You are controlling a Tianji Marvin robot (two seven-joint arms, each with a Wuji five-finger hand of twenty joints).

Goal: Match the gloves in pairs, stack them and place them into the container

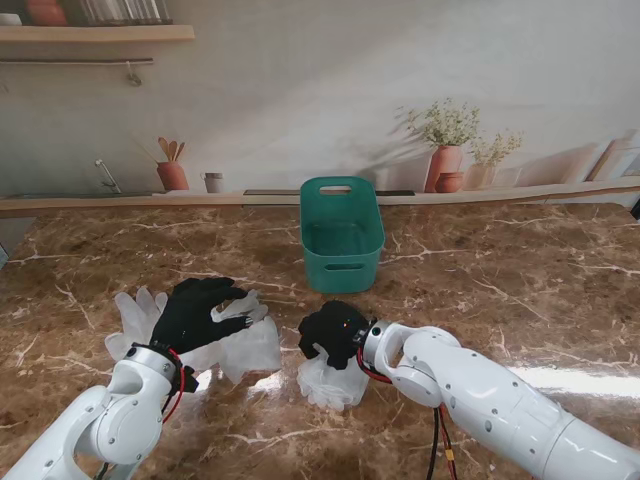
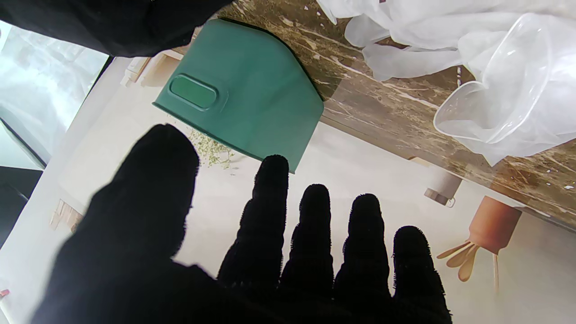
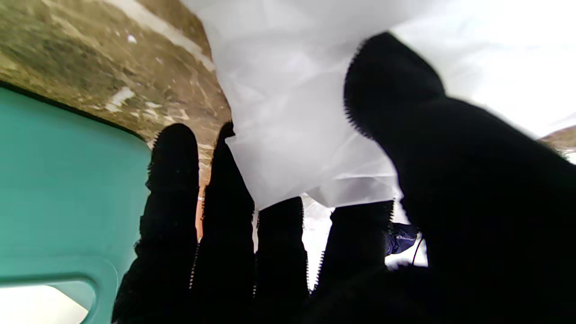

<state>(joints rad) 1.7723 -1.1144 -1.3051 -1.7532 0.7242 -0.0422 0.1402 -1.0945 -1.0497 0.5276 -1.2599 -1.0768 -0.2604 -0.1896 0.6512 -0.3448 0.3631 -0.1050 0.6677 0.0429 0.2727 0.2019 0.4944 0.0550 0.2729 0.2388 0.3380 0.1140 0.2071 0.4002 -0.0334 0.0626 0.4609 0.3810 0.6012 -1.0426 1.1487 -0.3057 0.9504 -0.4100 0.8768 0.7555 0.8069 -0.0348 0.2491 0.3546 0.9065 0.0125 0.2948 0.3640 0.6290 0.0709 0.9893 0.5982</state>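
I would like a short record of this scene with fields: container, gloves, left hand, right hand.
container: green bin, upright, nothing visible inside, farther from me than both hands
gloves: clear gloves on the table, one pile at each hand
left hand: left hand fingers spread flat over the left pile, gripping nothing
right hand: right hand curled onto the small glove pile; grip cannot be confirmed

Backdrop and surface (image 1: 520, 270): brown marble, white veins.
Printed wall scene: terracotta utensil pot (image 1: 172, 175), small cup (image 1: 213, 182), two potted plants (image 1: 447, 150), wooden shelf (image 1: 95, 33) top left.
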